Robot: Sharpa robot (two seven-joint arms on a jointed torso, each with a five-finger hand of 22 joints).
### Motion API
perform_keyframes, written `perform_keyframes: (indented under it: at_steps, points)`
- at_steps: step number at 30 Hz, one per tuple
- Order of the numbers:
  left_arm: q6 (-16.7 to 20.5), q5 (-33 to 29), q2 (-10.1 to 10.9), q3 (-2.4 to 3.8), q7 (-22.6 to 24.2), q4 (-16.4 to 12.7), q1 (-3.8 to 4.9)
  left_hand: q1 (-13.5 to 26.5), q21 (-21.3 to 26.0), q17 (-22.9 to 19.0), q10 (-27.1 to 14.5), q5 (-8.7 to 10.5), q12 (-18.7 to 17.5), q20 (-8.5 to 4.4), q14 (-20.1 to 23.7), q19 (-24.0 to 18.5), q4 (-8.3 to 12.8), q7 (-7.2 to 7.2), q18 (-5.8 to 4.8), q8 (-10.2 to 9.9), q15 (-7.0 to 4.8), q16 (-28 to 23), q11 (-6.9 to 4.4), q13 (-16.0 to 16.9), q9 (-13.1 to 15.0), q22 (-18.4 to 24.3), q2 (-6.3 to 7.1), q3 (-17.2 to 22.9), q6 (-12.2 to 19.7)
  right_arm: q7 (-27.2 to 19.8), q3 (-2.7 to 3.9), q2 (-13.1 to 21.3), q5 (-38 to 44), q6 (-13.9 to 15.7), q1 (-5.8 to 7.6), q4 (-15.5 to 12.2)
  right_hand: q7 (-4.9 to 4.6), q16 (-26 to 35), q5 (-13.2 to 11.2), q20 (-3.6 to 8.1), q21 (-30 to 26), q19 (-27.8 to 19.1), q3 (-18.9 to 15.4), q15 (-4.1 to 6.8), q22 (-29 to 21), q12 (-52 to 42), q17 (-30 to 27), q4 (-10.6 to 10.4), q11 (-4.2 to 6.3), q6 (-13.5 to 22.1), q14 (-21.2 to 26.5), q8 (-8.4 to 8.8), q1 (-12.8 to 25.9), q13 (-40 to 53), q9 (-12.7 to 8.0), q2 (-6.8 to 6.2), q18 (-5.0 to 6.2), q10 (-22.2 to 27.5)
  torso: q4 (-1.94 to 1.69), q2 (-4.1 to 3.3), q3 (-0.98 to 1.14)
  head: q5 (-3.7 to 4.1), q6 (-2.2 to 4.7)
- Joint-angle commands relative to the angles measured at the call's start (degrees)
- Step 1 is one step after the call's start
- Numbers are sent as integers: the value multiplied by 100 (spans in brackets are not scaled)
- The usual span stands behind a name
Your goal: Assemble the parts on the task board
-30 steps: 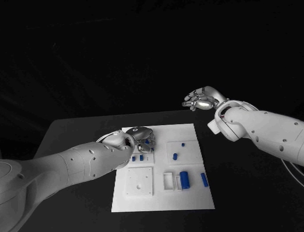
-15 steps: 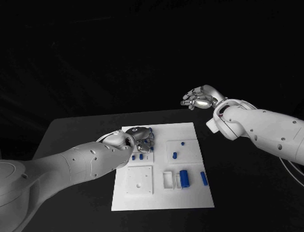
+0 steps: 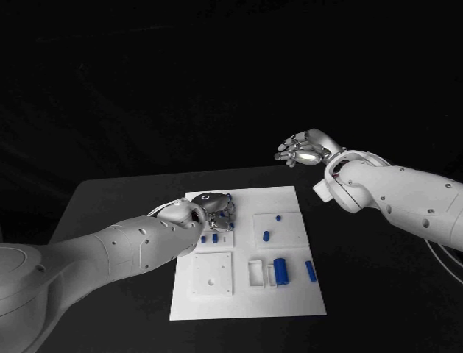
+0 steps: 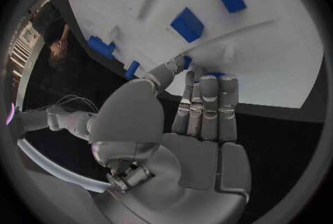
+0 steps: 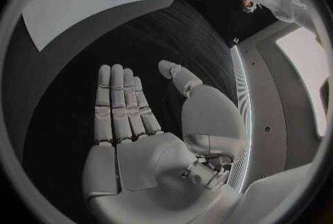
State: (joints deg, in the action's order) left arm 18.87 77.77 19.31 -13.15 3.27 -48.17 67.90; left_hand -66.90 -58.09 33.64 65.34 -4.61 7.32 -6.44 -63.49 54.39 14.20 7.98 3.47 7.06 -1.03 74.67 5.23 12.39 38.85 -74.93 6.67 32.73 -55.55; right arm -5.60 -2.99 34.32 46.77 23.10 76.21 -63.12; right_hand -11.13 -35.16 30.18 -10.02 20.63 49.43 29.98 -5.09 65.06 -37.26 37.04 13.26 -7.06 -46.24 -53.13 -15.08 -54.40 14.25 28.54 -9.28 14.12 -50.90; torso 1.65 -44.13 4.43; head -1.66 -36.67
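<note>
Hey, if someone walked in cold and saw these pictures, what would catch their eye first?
Probably the white task board bright against the black table, dotted with small blue parts. Next, the left hand down at the board's far left corner, its fingertips on a blue piece there. Then the right hand raised off beyond the board's far right, open and holding nothing.

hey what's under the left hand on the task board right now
The left hand sits over the task board's far left corner. Its fingertips touch a small blue part there, with more blue parts nearby. The hand hides the rest beneath it.
</note>
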Motion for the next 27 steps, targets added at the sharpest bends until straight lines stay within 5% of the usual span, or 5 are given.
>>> perform_keyframes:
  at_steps: [1,27]
  points:
    - [-228,-15,-35,-33,11,-12,-85,-1,-22,3,41,-22,-9,-35,-5,16,-9,1,494,-10,-22,38,-1,-5,-9,-98,-73,36,-4,-36,2,-10,-6,-73,-1,-25,-36,23,30,-23,-36,24,-8,-2,6,-21,6,-18,7,3,-49,-19,-7,-8,-7,52,88,-37,1,4,5,-7,-5]
    - [-443,414,-160,-41,-120,75,-234,-126,-139,-22,459,-44,1,-121,-291,167,124,-107,512,189,-121,143,-101,-2,-98,-90,-176,89,-321,-36,2,-30,-6,-79,-1,-26,-36,27,32,-22,-40,24,-10,-2,9,-24,9,-19,7,2,-49,-21,-5,-15,-10,52,88,-37,7,2,-4,0,-17]
